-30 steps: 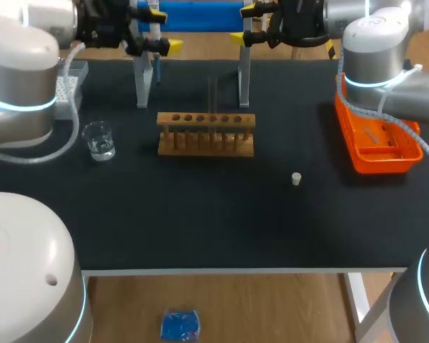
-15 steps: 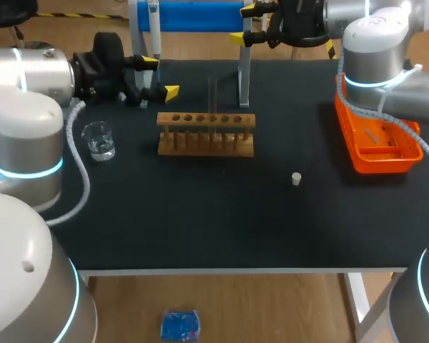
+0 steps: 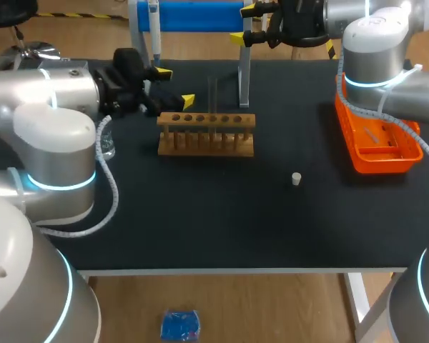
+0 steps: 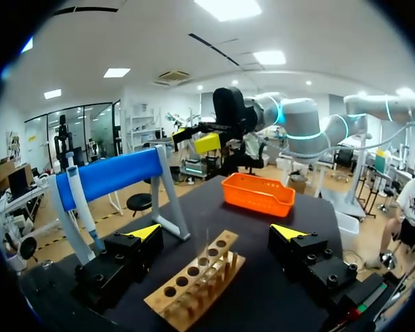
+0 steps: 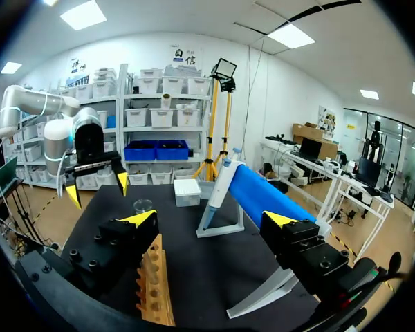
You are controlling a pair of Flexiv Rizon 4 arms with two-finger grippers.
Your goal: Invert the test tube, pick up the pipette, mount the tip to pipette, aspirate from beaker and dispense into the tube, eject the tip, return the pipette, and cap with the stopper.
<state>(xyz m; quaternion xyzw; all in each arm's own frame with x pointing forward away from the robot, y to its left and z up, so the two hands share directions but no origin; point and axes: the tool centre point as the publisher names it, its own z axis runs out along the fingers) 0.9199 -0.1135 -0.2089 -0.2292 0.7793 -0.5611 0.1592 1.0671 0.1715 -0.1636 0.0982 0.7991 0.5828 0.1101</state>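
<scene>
A wooden rack (image 3: 206,133) stands mid-table with a clear test tube (image 3: 213,94) upright in one of its holes. My left gripper (image 3: 175,86) hovers open just behind the rack's left end. In the left wrist view the rack (image 4: 194,287) and tube (image 4: 207,247) lie ahead of its open gripper (image 4: 218,232), between the fingers. The pipette (image 3: 155,32) hangs on the blue stand (image 3: 200,14) at the back. My right gripper (image 3: 243,23) is open and empty near the stand's right leg. A small white stopper (image 3: 296,179) lies right of the rack. The beaker (image 5: 144,205) shows in the right wrist view.
An orange tray (image 3: 375,136) sits at the table's right edge. My left arm covers most of the beaker in the head view. A white tip box (image 5: 187,191) stands at the far left corner, beside the beaker. The stand's legs rise behind the rack.
My left arm has come down from near the stand's left leg, at the back of the table, toward the rack's left end, and now hides the beaker and tip box. The right arm has stayed put.
</scene>
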